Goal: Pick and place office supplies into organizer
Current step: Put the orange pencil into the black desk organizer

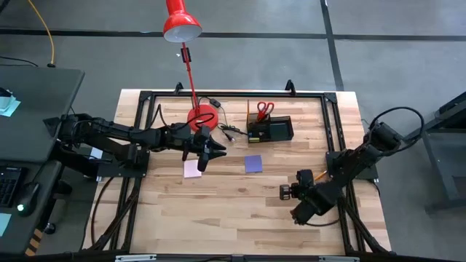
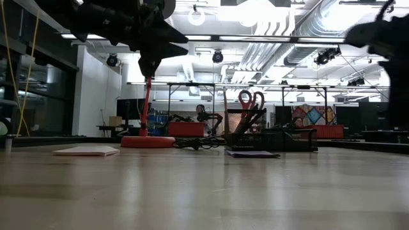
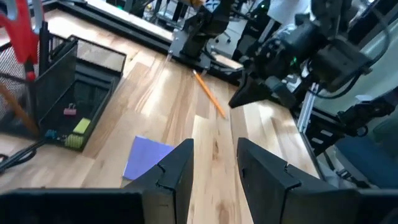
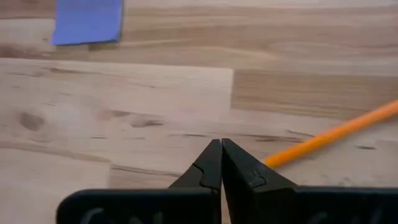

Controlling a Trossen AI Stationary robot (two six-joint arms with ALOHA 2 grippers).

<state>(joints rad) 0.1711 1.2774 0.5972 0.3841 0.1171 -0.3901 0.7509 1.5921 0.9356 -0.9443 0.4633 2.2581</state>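
The organizer (image 1: pixel 271 131) sits on the far side of the table (image 1: pixel 240 218), with the red scissors (image 1: pixel 265 109) standing upright in its rear compartment and a small yellowish piece (image 3: pixel 79 127) lying in a low front tray. Just left of the organizer a black cable (image 1: pixel 227 131) trails across the wood to the lamp base (image 1: pixel 202 116) (the lamp head (image 1: pixel 180 26) hangs out beyond the table's far edge). In front of the organizer, a little toward the near edge, lies the purple pad (image 1: pixel 253 163); the pink pad (image 1: pixel 192 169) lies farther left of it, in front of the lamp base. An orange pencil (image 4: pixel 336 134) lies to the organizer's right and nearer the front, beside the right arm.

The left gripper (image 1: pixel 204 155) reaches in from the left, raised above the pink pad, its fingers parted and holding nothing. The right gripper (image 4: pixel 221 163) sits low over the wood close beside the pencil, fingers pressed together and empty.
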